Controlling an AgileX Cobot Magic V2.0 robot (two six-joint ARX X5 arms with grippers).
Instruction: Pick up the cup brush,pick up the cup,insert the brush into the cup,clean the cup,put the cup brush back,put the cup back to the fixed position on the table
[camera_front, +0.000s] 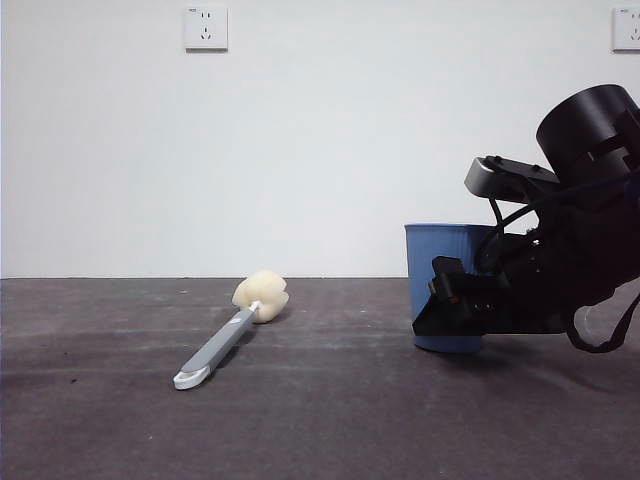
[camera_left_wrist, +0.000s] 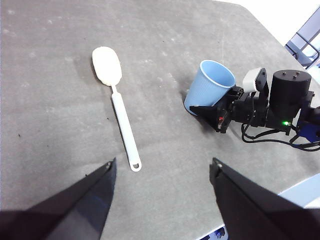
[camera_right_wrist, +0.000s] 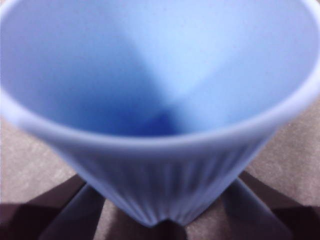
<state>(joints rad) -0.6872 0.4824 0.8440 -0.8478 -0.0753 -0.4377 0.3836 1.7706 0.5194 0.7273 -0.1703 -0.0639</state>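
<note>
While your right gripper (camera_front: 452, 300) reached in low from the side in the front view, its two black jaws sat on either side of the cup (camera_front: 442, 262), close against the ribbed wall near the base. The right wrist view showed that cup (camera_right_wrist: 165, 115) filling nearly the whole frame, blurred, with a dark jaw on each flank of its lower part; you appeared to have the jaws pressed on it, though the exact contact was too blurred to confirm. The cup stood upright on the table (camera_front: 320, 420), open mouth up, and nothing was visible inside it.

Your left gripper (camera_left_wrist: 162, 172) hung above the table with its jaws spread wide apart and nothing between them. From its wrist camera you could see the cup brush (camera_left_wrist: 116, 102) lying flat on the table, well apart from the cup (camera_left_wrist: 210, 87). In the front view the brush (camera_front: 232, 335) lay with its cream sponge head toward the back wall and its white looped tip toward the camera, untouched by either gripper.
</note>
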